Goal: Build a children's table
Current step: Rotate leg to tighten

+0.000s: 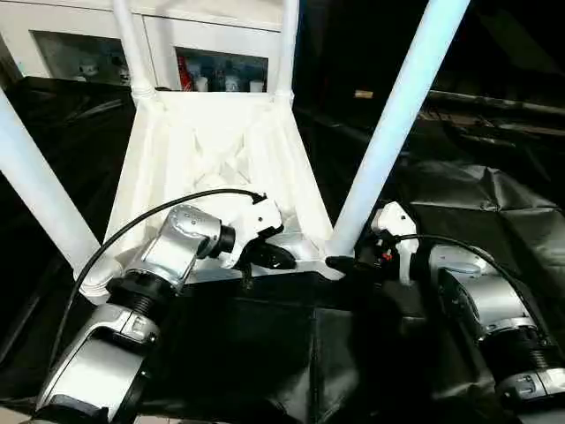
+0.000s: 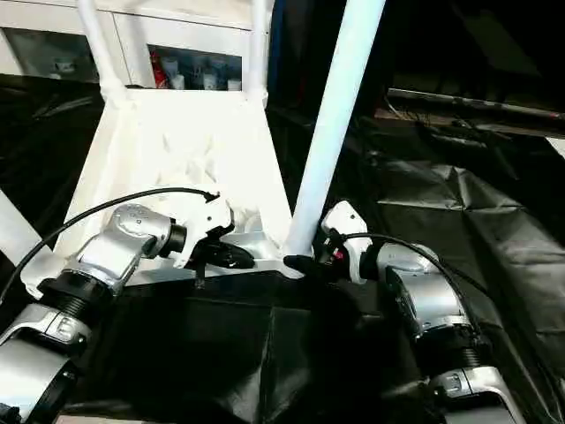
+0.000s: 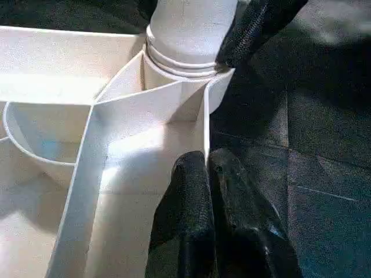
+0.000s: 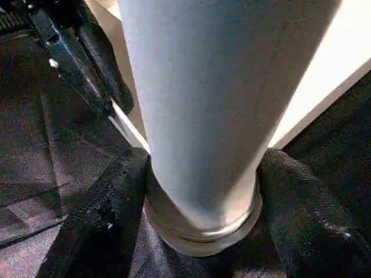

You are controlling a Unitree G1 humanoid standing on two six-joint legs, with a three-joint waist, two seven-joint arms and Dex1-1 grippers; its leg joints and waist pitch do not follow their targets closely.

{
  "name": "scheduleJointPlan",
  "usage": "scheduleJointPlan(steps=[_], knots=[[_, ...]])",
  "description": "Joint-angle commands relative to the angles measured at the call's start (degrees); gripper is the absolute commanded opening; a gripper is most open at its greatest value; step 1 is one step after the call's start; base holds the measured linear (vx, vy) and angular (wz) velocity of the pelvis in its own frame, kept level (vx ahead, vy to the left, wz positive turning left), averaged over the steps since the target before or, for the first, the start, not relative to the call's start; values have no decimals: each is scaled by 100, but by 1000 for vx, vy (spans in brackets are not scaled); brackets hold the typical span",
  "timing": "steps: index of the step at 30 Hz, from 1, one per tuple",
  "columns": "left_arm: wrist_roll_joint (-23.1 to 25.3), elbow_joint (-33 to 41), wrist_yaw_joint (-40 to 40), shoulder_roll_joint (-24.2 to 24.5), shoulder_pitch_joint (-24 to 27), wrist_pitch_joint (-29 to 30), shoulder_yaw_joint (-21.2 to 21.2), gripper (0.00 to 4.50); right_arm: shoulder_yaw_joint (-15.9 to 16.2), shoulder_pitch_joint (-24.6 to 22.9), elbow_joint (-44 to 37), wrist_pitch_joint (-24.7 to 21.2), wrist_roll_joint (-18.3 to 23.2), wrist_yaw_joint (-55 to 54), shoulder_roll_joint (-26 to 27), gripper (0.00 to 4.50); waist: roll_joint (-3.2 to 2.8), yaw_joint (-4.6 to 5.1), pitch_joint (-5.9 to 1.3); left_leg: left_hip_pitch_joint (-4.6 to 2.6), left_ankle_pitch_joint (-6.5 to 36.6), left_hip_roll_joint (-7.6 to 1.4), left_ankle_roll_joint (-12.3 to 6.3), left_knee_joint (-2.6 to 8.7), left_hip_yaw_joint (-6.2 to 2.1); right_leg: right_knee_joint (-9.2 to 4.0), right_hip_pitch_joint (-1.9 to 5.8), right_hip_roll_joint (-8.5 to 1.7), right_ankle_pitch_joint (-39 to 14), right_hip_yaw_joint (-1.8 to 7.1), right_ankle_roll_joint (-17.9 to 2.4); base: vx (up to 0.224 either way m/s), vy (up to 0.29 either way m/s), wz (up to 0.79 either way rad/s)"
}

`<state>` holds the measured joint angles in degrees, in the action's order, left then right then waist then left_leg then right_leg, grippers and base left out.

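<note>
Here the white plastic children's table (image 1: 207, 146) lies upside down on a black cloth-covered surface (image 1: 265, 353), its ribbed underside facing up and its four long round white tube legs rising from the corner sockets — two at the far corners (image 1: 132, 44), one at the near left (image 1: 40, 190) and one at the near right (image 1: 402, 106).

The left gripper (image 1: 269, 254) rests on the near edge of the tabletop, between the two near legs and closer to the right one. In the left wrist view its two black fingers (image 3: 194, 197) are closed on the table's thin white edge wall, their tips beside the near-right corner socket.

The right gripper (image 4: 200, 191) sits at the foot of the near-right leg, just above the collared end where it enters the socket. Its black fingers (image 4: 107, 208) stand apart — one on each side of the tube, close against it — though whether they actually press on the leg I cannot tell.

Beyond the table, at the far side, stands a white cabinet with glass doors (image 1: 203, 53), small items on its shelves.
</note>
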<state>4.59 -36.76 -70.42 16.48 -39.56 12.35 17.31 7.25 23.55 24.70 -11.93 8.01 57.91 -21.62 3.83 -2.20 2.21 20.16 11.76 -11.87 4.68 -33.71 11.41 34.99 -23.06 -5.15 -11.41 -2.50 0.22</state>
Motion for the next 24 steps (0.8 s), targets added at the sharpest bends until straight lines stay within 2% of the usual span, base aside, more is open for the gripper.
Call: scheduleJointPlan(steps=[1,2,4,6,10,11,12,13,14,15,19,20,21,24], knots=[[104,-175,324,-126,78,38,147,0,151,-115,-216,-78,129,108,119,262,2,-4,-281,-26,853,-164,-410,381,-48,-381,263,-270,-595,211,-1546,0,0,0],[107,-201,426,-173,67,13,122,0,131,-131,-213,-85,130,27,162,262,-4,-12,-278,-32,860,-168,-396,388,-50,-383,256,-267,-620,211,-1524,0,0,0],[157,-396,1232,-584,-16,-14,-22,0,1,-156,-10,-92,-65,-875,520,259,-11,-18,-255,-44,968,-168,-332,401,-42,-407,233,-258,-753,214,-1500,0,0,0],[183,-467,1596,-775,-44,2,-76,0,-65,-150,122,-101,-182,-1381,707,259,4,-11,-250,-39,1225,-156,-133,424,-70,-468,235,-281,-1356,201,-1301,0,0,0],[246,-549,2187,-1307,-55,165,-38,0,-269,-65,463,-238,-288,-2602,1358,258,-20,46,-239,-36,1500,-145,-19,450,-90,-537,188,-274,-1905,209,-1026,0,0,0],[246,-549,2187,-1307,-55,165,-38,0,-269,-65,463,-238,-288,-2602,1358,258,-16,51,-248,-30,1536,-141,0,459,-109,-550,197,-275,-2022,199,-945,0,0,0],[281,-530,2268,-1460,-34,203,34,0,-313,-30,510,-278,-298,-2903,1596,258,-29,52,-250,-32,1502,-147,-9,459,-106,-548,188,-267,-1923,207,-925,0,0,0],[281,-530,2268,-1460,-34,203,34,0,-313,-30,510,-278,-298,-2903,1596,257,-32,59,-247,-34,1511,-147,-14,459,-97,-551,170,-259,-1859,214,-934,0,0,0],[313,-477,2265,-1573,2,231,126,0,-299,11,547,-295,-339,-3133,1797,257,-46,59,-255,-13,1468,-140,-7,469,-111,-531,196,-257,-1757,206,-934,0,0,0],[338,-466,2303,-1659,15,235,164,0,-290,44,560,-278,-385,-3303,1951,257,-42,63,-261,-19,1450,-139,-4,468,-106,-528,187,-251,-1651,204,-944,0,0,0],[346,-478,2340,-1692,14,203,165,0,-229,78,554,-220,-496,-3430,2042,257,-44,73,-257,-13,1489,-139,-22,474,-103,-526,193,-246,-1571,205,-942,0,0,0],[346,-482,2342,-1687,13,199,160,0,-227,80,555,-209,-501,-3430,2038,292,-44,73,-256,-22,1527,-140,-25,474,-101,-531,187,-248,-1591,207,-939,0,0,0],[308,-496,2256,-1522,7,104,76,0,-255,91,554,-52,-445,-3172,1862,313,-17,71,-251,-12,1571,-139,-35,477,-99,-544,185,-253,-1653,207,-924,0,0,0],[265,-474,2130,-1417,16,12,33,0,-257,81,503,-16,-380,-2891,1716,337,-32,65,-260,-8,1489,-142,-77,472,-98,-525,188,-252,-1506,212,-954,0,0,0]])
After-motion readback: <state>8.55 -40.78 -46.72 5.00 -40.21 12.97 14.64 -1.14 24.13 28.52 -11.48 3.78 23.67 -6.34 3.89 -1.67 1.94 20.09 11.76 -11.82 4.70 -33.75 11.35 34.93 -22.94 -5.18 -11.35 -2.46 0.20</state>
